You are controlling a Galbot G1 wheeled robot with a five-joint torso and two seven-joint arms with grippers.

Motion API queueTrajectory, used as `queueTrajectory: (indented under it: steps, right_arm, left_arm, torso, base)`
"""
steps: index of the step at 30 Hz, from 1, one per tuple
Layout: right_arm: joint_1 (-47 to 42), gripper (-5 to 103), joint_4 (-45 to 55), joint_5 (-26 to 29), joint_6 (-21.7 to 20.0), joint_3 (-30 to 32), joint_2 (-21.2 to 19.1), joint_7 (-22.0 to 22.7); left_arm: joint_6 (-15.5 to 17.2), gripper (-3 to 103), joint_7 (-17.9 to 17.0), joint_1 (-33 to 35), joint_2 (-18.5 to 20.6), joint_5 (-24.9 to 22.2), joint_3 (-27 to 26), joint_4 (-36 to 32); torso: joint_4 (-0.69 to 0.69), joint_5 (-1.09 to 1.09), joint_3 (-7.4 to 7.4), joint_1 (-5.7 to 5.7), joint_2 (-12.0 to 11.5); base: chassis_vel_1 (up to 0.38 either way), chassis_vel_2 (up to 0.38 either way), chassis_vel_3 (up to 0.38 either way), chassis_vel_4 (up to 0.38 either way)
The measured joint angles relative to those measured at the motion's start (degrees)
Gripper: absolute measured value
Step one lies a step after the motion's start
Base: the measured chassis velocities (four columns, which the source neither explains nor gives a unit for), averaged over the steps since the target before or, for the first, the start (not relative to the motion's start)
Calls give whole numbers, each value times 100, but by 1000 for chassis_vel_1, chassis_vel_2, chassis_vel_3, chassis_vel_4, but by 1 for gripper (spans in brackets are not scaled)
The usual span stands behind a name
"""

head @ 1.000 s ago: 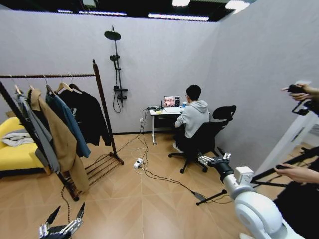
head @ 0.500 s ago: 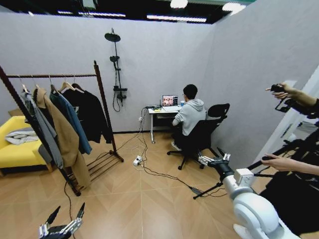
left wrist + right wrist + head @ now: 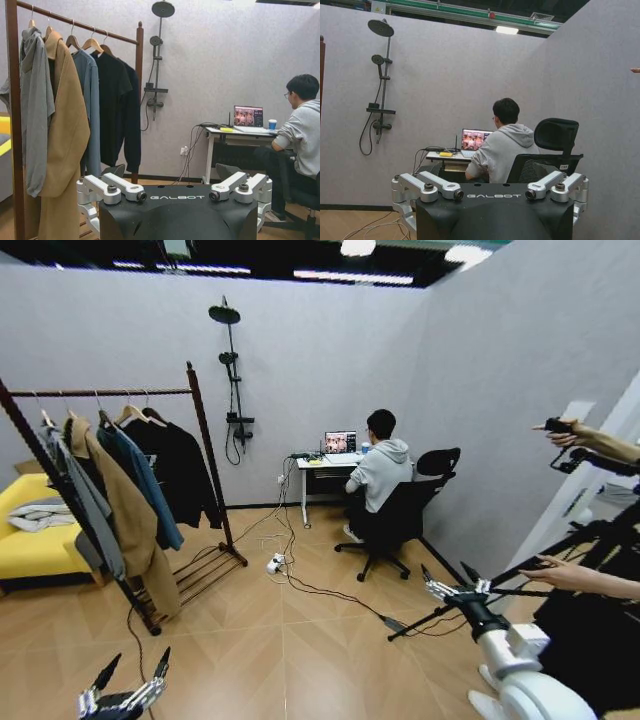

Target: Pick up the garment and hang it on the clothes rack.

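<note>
The clothes rack (image 3: pixel 110 393) stands at the left, dark wood with one rail (image 3: pixel 75 25). The garment (image 3: pixel 192 480), a long black long-sleeved jacket, hangs by its hanger at the rail's far end, beside the far post. In the left wrist view the garment (image 3: pixel 134 117) sits partly behind a shorter black top (image 3: pixel 111 100). A denim jacket (image 3: pixel 150 495), a tan coat (image 3: pixel 125 515) and a grey garment hang further along. My left gripper (image 3: pixel 135 665) hovers open and low, near the rack's near end (image 3: pixel 176 192). My right gripper (image 3: pixel 448 578) is open, far right of the rack (image 3: pixel 495 192).
A power strip (image 3: pixel 273 565) and cables (image 3: pixel 330 595) trail over the wooden floor between the rack and a desk (image 3: pixel 325 468). An office chair (image 3: pixel 400 515) stands at the desk. A yellow sofa (image 3: pixel 30 550) sits behind the rack. A tripod (image 3: pixel 520 575) stands on the right.
My right arm has dropped lower and swung rightward. The head camera shifted slightly, so the whole scene slid a little. The left gripper and the hanging clothes have stayed put.
</note>
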Motion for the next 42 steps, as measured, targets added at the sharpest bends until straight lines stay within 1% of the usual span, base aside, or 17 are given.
queueTrajectory:
  steps: [2, 4, 5, 6, 8, 9, 10, 13, 42]
  right_arm:
    - [-22, 100, -20, -17, 33, 24, 69, -4]
    - [-45, 100, -73, -41, 145, 35, 220, -47]
    - [-45, 100, -73, -41, 145, 35, 220, -47]
    - [-88, 100, -123, -53, 288, 34, 312, -182]
    - [-136, 100, -140, -72, 355, 34, 356, -247]
    - [-220, 100, -154, -83, 475, 38, 426, -328]
    - [-220, 100, -154, -83, 475, 38, 426, -328]
    - [-318, 100, -214, -159, 733, 155, 515, -583]
    - [-320, 100, -227, -203, 725, 174, 499, -579]
  left_arm:
    - [0, 100, 0, 0, 0, 0, 0, 0]
    - [0, 100, 0, 0, 0, 0, 0, 0]
    - [0, 100, 0, 0, 0, 0, 0, 0]
    - [0, 100, 0, 0, 0, 0, 0, 0]
    - [0, 100, 0, 0, 0, 0, 0, 0]
    - [0, 100, 0, 0, 0, 0, 0, 0]
    - [0, 100, 0, 0, 0, 0, 0, 0]
    - [0, 100, 0, 0, 0, 0, 0, 0]
    - [0, 100, 0, 0, 0, 0, 0, 0]
  torso:
    - [0, 1, 0, 0, 0]
    - [0, 0, 0, 0, 0]
    - [0, 0, 0, 0, 0]
    - [0, 1, 0, 0, 0]
    - [0, 1, 0, 0, 0]
    - [0, 0, 0, 0, 0]
    - [0, 0, 0, 0, 0]
    - [0, 0, 0, 0, 0]
    - [0, 0, 0, 0, 0]
  base:
    - [0, 0, 0, 0]
    - [0, 0, 0, 0]
    - [0, 0, 0, 0]
    - [0, 0, 0, 0]
    - [0, 0, 0, 0]
    - [0, 0, 0, 0]
    - [0, 0, 0, 0]
    - [0, 0, 0, 0]
    - [0, 0, 0, 0]
